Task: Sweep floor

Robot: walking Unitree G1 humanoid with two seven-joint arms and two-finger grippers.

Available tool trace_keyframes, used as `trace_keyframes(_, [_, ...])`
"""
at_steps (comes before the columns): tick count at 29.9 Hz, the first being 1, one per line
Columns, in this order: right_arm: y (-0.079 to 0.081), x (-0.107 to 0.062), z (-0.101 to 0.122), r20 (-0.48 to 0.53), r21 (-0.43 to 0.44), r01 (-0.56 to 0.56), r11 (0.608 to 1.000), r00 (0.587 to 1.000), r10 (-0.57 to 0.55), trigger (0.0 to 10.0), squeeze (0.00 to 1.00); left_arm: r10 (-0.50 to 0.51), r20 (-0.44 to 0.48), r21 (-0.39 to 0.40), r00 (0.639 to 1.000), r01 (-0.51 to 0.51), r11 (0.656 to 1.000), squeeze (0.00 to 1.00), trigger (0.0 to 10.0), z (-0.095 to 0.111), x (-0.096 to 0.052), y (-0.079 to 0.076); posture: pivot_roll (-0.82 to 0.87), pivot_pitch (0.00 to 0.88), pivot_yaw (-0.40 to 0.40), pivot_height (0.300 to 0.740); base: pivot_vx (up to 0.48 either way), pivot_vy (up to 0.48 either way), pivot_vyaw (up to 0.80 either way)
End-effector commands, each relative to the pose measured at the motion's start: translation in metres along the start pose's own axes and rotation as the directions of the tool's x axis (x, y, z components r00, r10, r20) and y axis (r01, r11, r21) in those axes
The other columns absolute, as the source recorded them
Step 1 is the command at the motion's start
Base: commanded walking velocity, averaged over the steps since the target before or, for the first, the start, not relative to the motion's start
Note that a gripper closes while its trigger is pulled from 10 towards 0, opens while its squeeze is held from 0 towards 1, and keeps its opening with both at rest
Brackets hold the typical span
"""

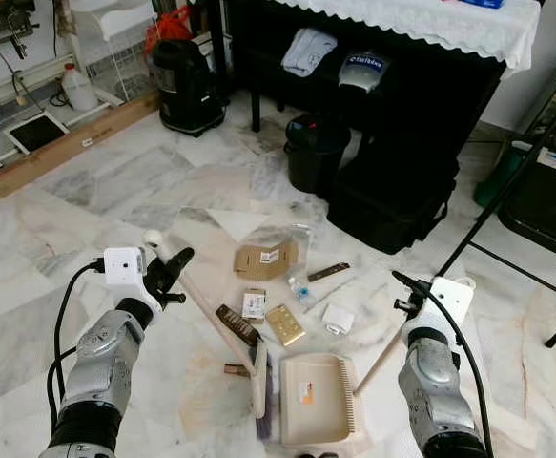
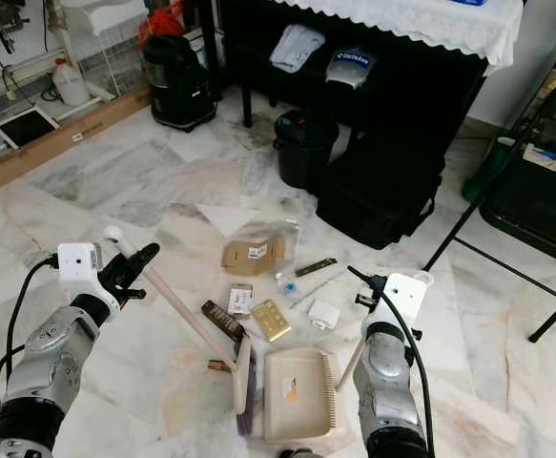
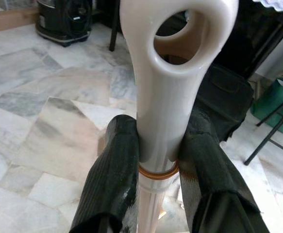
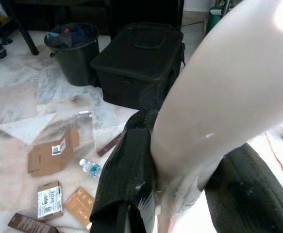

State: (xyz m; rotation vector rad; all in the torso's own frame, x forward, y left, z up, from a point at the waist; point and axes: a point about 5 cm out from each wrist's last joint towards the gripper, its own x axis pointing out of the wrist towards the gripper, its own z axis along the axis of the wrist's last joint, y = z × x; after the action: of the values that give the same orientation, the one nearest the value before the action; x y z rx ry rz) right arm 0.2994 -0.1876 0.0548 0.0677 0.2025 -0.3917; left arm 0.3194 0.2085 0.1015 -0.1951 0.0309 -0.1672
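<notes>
Veined marble floor (image 1: pixel 87 219), left fingers (image 3: pixel 113 170) clamping glossy looped broom handle (image 3: pixel 168 97), right fingers (image 4: pixel 131 170) gripping smooth dustpan handle (image 4: pixel 214 107)

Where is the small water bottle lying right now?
The bottle lies on the marble floor amid the litter, just below the flattened cardboard box and left of the white packet.

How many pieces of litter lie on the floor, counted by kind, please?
Boxes: 4
Bottle: 1
Dark strip: 1
White packet: 1
Clear wrapper: 1
Brown scrap: 1
Total: 9
</notes>
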Motion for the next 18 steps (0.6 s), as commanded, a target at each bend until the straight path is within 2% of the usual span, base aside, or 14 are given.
trace_keyframes(1, [0.002, 0.001, 0.005, 0.010, 0.004, -0.001, 1.000, 1.000, 0.001, 10.0, 0.00, 0.017, 0.067, -0.015, 0.998, -0.016, 1.000, 0.00, 10.0, 0.014, 0.000, 0.003, -0.04, 0.120, -0.027, 0.740, 0.000, 0.000, 0.00])
trace_keyframes(6, [0.001, 0.000, 0.002, -0.005, 0.003, 0.000, 1.000, 1.000, 0.000, 10.0, 0.00, 0.016, 0.129, -0.035, 0.991, -0.012, 0.999, 0.00, 10.0, 0.034, -0.002, 0.007, -0.04, 0.112, -0.030, 0.740, 0.000, 0.000, 0.00])
trace_keyframes(11, [0.001, -0.001, -0.002, -0.025, -0.001, -0.005, 1.000, 1.000, 0.005, 10.0, 0.00, 0.068, 0.230, -0.077, 0.971, -0.051, 0.996, 0.00, 10.0, 0.062, -0.005, 0.017, -0.03, 0.106, -0.029, 0.740, 0.000, 0.000, 0.00])
trace_keyframes(16, [0.000, -0.001, -0.003, -0.030, -0.004, -0.006, 1.000, 1.000, 0.006, 10.0, 0.00, 0.105, 0.290, -0.057, 0.951, -0.093, 0.994, 0.00, 10.0, 0.077, -0.008, 0.024, -0.03, 0.099, -0.027, 0.740, 0.000, 0.000, 0.00])
trace_keyframes(17, [0.000, -0.001, -0.003, -0.030, -0.004, -0.006, 1.000, 1.000, 0.006, 10.0, 0.00, 0.136, 0.314, -0.055, 0.940, -0.125, 0.991, 0.00, 10.0, 0.082, -0.009, 0.028, -0.03, 0.095, -0.026, 0.740, 0.000, 0.000, 0.00])
trace_keyframes(18, [0.000, -0.002, -0.003, -0.031, -0.004, -0.006, 1.000, 1.000, 0.005, 10.0, 0.00, 0.199, 0.357, -0.055, 0.913, -0.192, 0.980, 0.00, 10.0, 0.089, -0.012, 0.035, -0.03, 0.093, -0.026, 0.740, 0.000, 0.000, 0.00])
